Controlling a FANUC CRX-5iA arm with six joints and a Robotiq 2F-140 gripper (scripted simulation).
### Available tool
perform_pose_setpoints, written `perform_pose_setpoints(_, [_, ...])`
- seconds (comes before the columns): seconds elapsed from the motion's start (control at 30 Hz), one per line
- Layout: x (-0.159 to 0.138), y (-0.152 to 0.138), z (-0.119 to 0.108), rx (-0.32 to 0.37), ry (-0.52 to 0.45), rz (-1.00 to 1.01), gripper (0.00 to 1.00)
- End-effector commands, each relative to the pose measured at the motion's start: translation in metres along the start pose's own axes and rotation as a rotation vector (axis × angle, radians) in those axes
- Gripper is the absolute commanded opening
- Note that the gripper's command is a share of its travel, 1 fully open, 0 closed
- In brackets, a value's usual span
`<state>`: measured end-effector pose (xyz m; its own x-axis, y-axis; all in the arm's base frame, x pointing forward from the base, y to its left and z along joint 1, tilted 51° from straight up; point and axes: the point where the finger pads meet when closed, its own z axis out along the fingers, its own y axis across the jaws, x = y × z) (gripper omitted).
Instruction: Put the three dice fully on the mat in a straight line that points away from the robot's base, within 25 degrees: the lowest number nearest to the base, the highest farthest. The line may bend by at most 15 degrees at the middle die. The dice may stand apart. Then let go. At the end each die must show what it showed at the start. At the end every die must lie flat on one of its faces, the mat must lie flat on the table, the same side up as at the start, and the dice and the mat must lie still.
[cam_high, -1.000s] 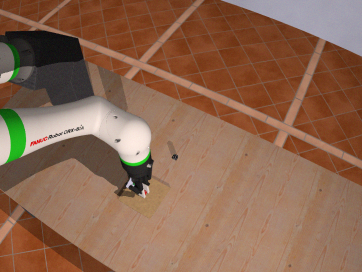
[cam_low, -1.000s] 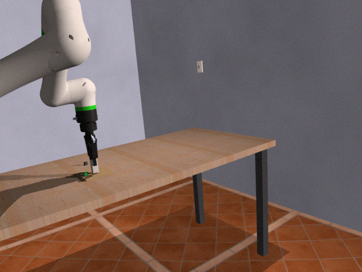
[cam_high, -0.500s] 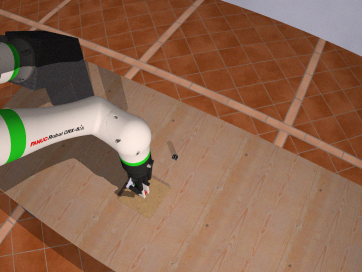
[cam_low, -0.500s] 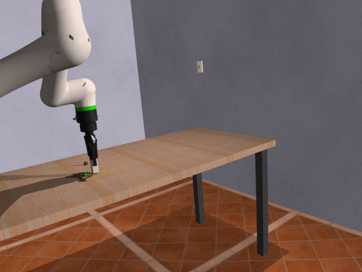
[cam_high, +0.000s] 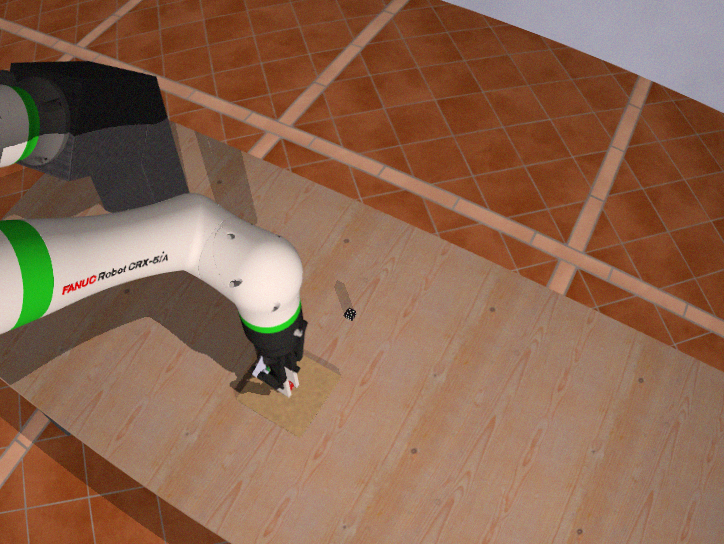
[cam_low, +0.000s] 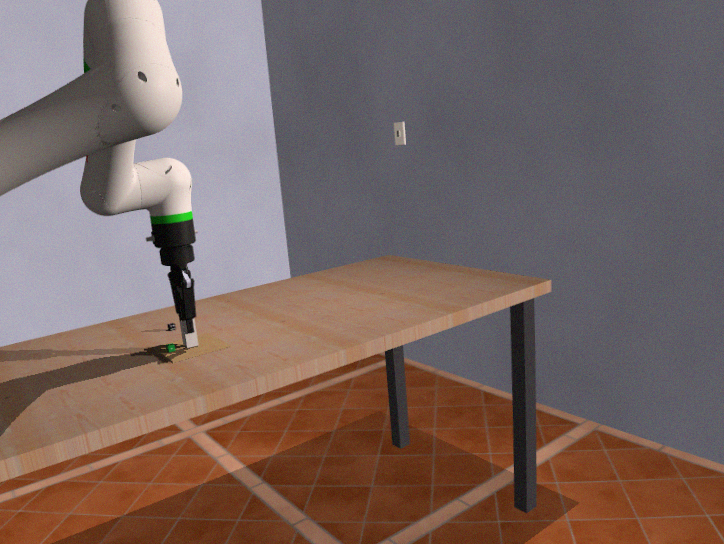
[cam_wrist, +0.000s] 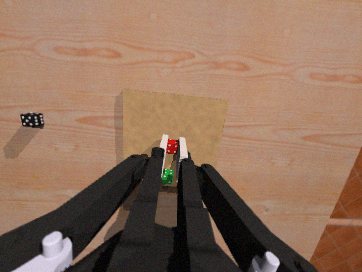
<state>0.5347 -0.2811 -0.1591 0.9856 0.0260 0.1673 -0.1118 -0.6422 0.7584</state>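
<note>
Bright, even light falling from the far right, white robot arm (cam_high: 175, 251) casting a long, hard-edged shadow leftward over the pale wooden table (cam_low: 362, 304), small black die (cam_high: 349, 314) trailing a thin shadow, mild blockiness softening edges, no glare.
</note>
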Motion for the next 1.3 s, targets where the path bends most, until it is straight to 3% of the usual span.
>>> perform_pose_setpoints(0.0, [0.0001, -0.0002, -0.0001, 0.0, 0.0, 0.0, 0.07])
perform_pose_setpoints(1.27, [0.0001, -0.0002, -0.0001, 0.0, 0.0, 0.0, 0.09])
